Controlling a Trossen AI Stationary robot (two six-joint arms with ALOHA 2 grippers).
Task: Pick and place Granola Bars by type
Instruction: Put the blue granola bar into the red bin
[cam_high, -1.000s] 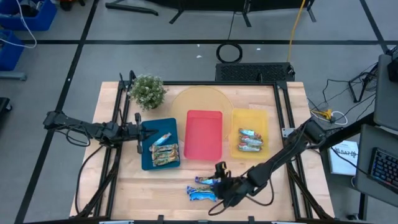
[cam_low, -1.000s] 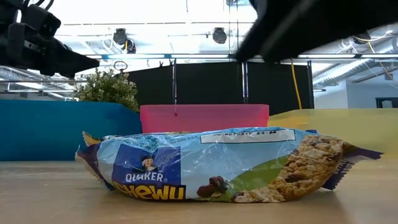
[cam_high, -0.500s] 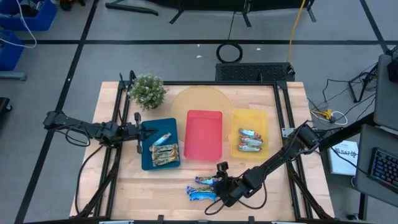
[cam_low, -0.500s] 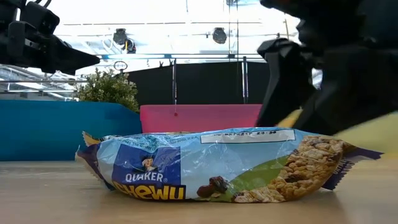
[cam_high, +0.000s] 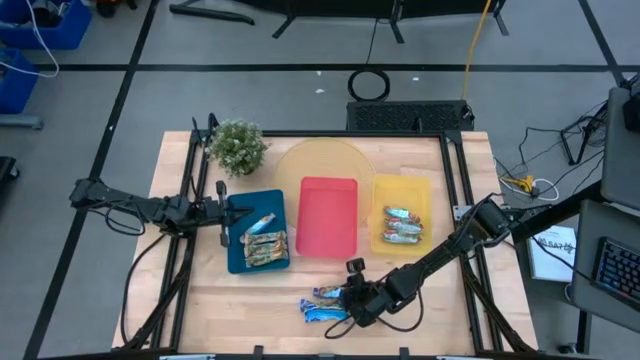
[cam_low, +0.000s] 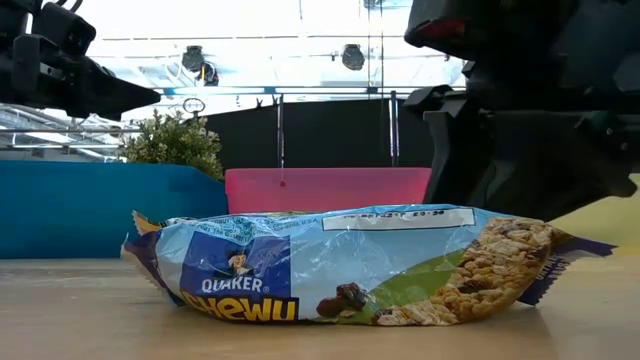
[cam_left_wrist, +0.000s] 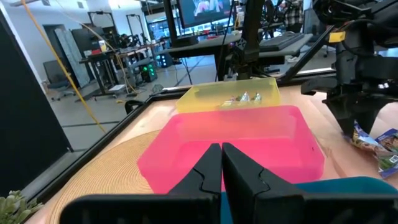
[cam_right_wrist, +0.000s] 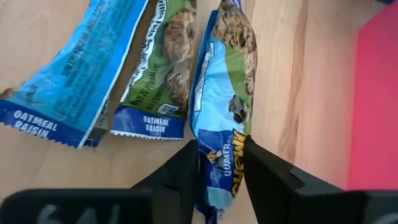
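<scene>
Left arm reached over the table's left edge, its left gripper (cam_high: 222, 212) hanging at the left rim of the blue tray (cam_high: 240, 262). In the left wrist view the fingers (cam_left_wrist: 208, 169) were pressed together with nothing between them.

Blue tray held several tan-gold bars (cam_high: 265, 248) bunched near its middle and near end, plus one lying askew toward its far end. A potted plant (cam_high: 238, 146) stood behind this tray, at the table's far left corner.

Red tray (cam_high: 328, 215) sat in the middle, just beside the blue one; no bars showed inside it. A round pale mat (cam_high: 320, 162) lay partly under its far end.

On the bare wood in front of the red tray lay the blue bars (cam_high: 322, 303), close together. In the right wrist view there were three: two oatmeal-raisin wrappers (cam_right_wrist: 149, 68) side by side, and a third bar (cam_right_wrist: 225, 74) nearest the red tray.

Right gripper (cam_high: 350, 297) was down at the table on this cluster. Its fingers (cam_right_wrist: 183, 168) stood on either side of the third bar's end, the wrapper touching both, jaws partly closed around it. The bar lay on the wood.

Yellow tray (cam_high: 401, 192) sat to the right of the red one, with silvery-teal bars (cam_high: 402, 226) inside it.
</scene>
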